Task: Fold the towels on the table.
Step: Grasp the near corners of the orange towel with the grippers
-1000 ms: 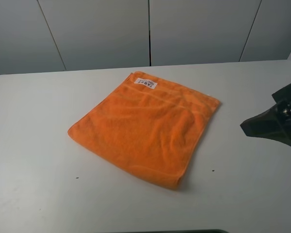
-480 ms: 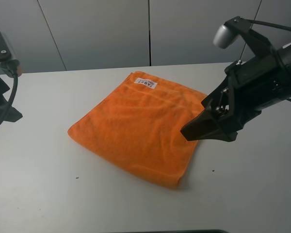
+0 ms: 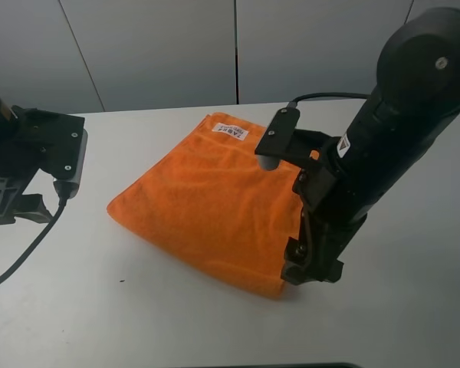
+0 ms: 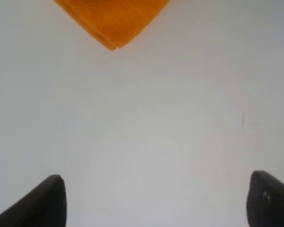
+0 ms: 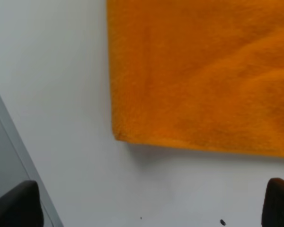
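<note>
Orange towel (image 3: pixel 215 203) lies flat near the middle of the white table (image 3: pixel 100 307), white label (image 3: pixel 231 130) at its far edge. Right gripper (image 3: pixel 310 264) is low over the near right corner, jaws spread wide, holding nothing. Left gripper (image 3: pixel 15 207) is well apart to the left over bare tabletop, jaws likewise wide, empty.

Bkgd: grey wall panels (image 3: pixel 161 54) across the back, flat & matte, split by thin dark seams (image 3: pixel 235 46). Centre seam runs straight up, those to either side lean outward. Panels end behind the far edge of the table (image 3: pixel 176 322), plain white w/ a rounded back-left corner. Light soft & even, shadows faint & blurry. Rt wrist view: grey strip (image 5: pixel 4 156) past the table edge, can't tell if floor or wall.
</note>
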